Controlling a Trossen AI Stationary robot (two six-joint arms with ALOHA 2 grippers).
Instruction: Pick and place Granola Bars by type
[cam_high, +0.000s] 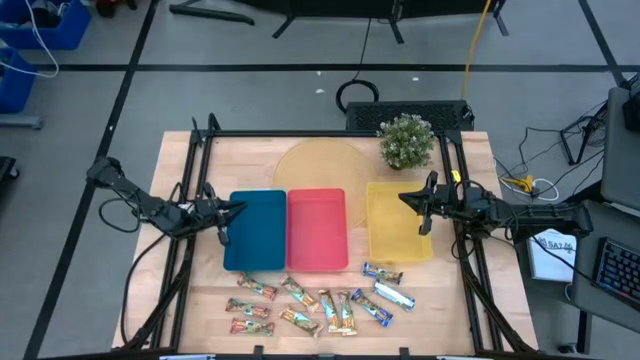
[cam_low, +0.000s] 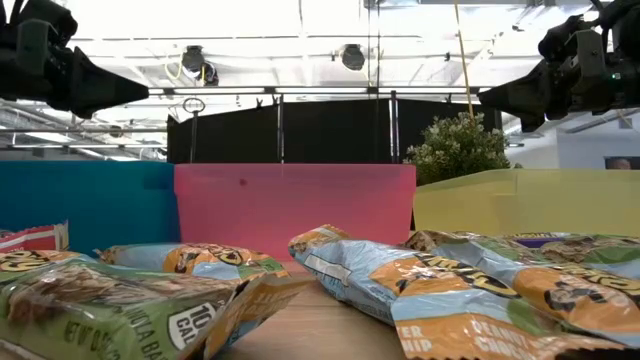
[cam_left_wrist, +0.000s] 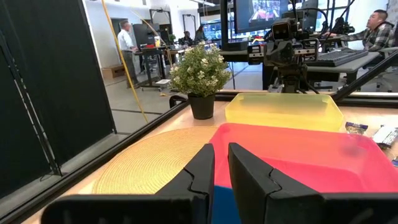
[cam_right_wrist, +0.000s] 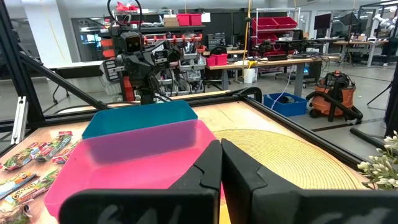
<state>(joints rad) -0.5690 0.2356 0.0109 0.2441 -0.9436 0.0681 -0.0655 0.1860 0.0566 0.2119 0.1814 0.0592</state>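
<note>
**Both arms at the tray row, bars scattered in front of it**

High view: three trays sit side by side on the wooden bench (cam_high: 180, 300), and everything is placed from the red tray (cam_high: 317, 228) in the middle. The blue tray (cam_high: 255, 230) touches its left side; the yellow tray (cam_high: 398, 222) lies to its right with a narrow gap. The left end effector (cam_high: 226, 211) hangs at the blue tray's outer edge, the right end effector (cam_high: 418, 203) over the yellow tray's middle. The granola bars (cam_high: 320, 305) lie loose on the strip of bench in front of the trays, red-green ones toward the left, orange-gold in the middle, blue-silver toward the right. Behind the red and yellow trays are a round woven mat (cam_high: 320, 165) and a potted plant (cam_high: 406, 141).

Low view: crinkled shiny wrappers fill the foreground, with the red tray's wall behind them.

Left wrist view: the left fingers (cam_left_wrist: 205, 168) stand slightly apart, holding nothing, above the blue and red trays.

Right wrist view: the right fingers (cam_right_wrist: 208, 165) are pressed together, empty. People work at desks in the room beyond.
</note>
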